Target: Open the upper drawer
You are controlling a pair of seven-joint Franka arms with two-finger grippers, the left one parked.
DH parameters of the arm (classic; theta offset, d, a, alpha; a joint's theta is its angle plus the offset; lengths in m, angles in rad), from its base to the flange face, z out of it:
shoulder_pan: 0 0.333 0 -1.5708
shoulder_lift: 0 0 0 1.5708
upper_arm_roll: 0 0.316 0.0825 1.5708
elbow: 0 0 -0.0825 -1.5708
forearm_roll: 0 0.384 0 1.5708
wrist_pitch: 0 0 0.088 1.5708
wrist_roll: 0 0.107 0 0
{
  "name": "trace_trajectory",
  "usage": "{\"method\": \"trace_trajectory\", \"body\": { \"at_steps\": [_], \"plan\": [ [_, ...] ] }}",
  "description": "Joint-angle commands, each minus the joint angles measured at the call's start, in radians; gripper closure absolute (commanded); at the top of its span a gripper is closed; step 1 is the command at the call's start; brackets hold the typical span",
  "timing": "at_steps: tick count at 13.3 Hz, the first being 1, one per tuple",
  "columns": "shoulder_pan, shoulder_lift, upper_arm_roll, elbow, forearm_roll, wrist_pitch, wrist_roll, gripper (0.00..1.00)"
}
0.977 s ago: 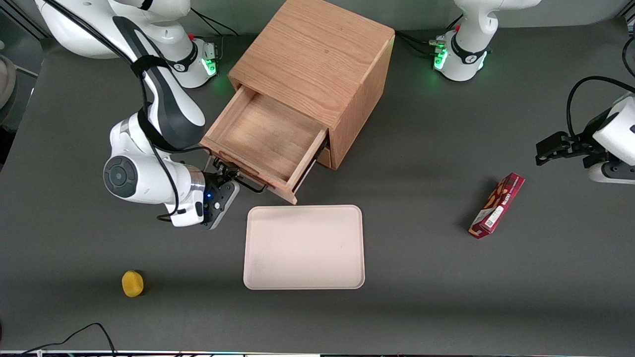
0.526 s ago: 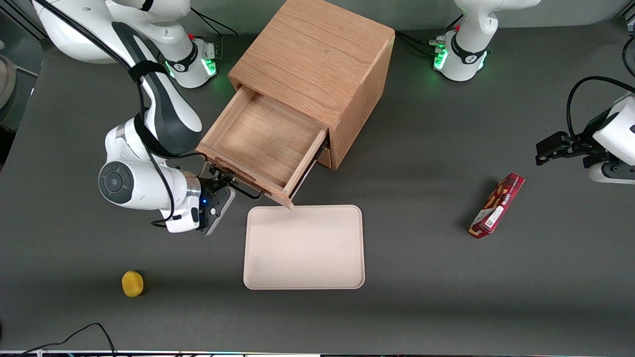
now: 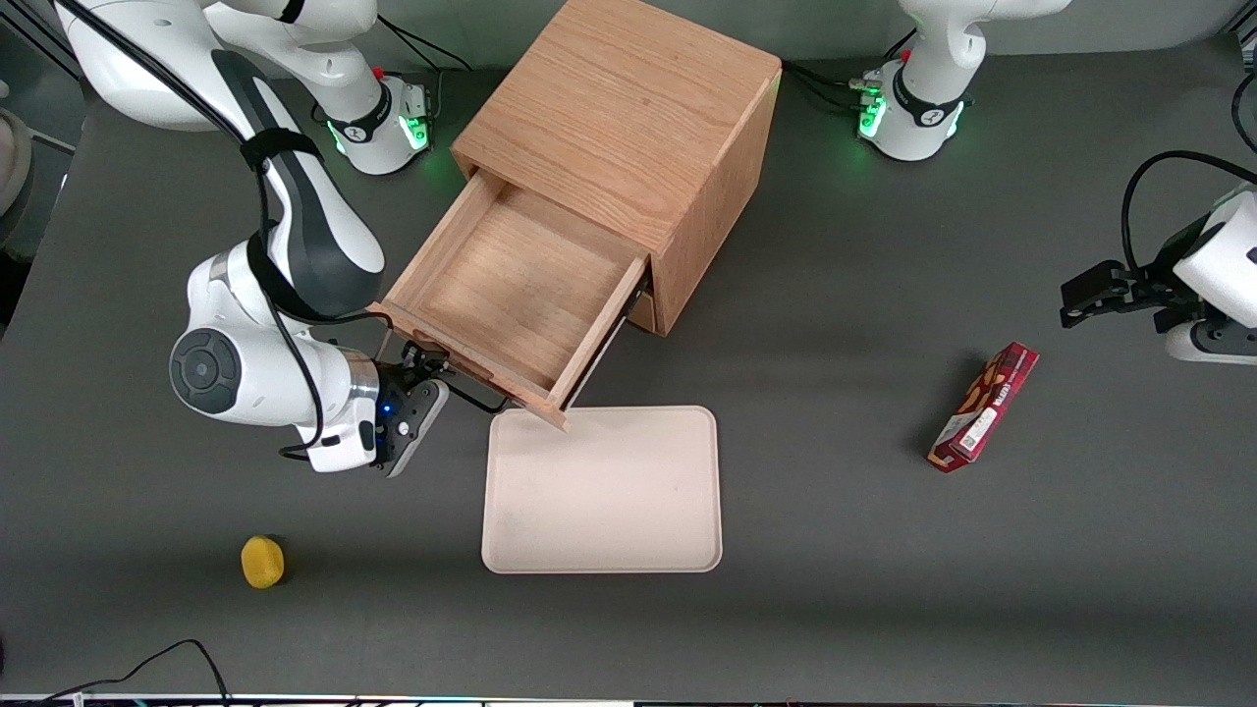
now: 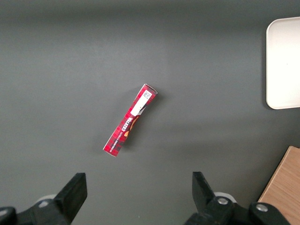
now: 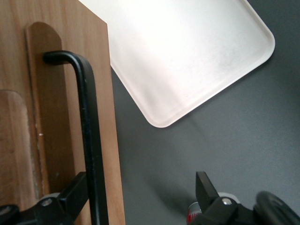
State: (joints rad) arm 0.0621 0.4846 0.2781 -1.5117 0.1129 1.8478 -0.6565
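The light oak upper drawer (image 3: 501,295) stands pulled well out of the oak cabinet (image 3: 628,118), its wide, shallow tray bare and open to view, its front corner just reaching over the edge of the pale cream rectangular tray (image 3: 601,489) that lies on the dark grey counter (image 3: 835,589) in front of the cabinet. The right arm's pincer (image 3: 424,365) sits at the drawer's front, at the end of the long black wire handle (image 5: 91,140). In the wrist view one finger (image 5: 70,194) lies against the handle bar while the other (image 5: 206,190) stands well apart over the counter, so the pincer looks spread, hooked round the bar and not clamped on it; a hold of that kind would suit a straight outward pull along the runners. By the length of tray exposed, the opening seems all but done.

The counter is matt and uncluttered. A small yellow rounded object (image 3: 262,561) rests nearer the front camera than the cabinet, toward the working arm's end; a slim red snack box (image 3: 985,407) lies toward the parked arm's end. Green lights glow at the arm bases beside the cabinet.
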Motion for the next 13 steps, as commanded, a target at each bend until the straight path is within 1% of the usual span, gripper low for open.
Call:
{"method": "trace_trajectory", "body": {
  "at_steps": [1, 5, 7, 9, 11, 13],
  "plan": [
    [0.013, 0.020, 0.000, 0.080, -0.019, -0.071, 0.000, 0.00],
    [0.013, 0.006, 0.001, 0.189, -0.010, -0.192, 0.002, 0.00],
    [0.013, -0.023, 0.006, 0.232, -0.009, -0.235, 0.044, 0.00],
    [0.015, -0.093, 0.013, 0.239, -0.015, -0.245, 0.162, 0.00],
    [0.015, -0.185, 0.018, 0.223, -0.019, -0.248, 0.335, 0.00],
    [0.007, -0.251, 0.018, 0.217, -0.012, -0.284, 0.492, 0.00]
  ]
}}
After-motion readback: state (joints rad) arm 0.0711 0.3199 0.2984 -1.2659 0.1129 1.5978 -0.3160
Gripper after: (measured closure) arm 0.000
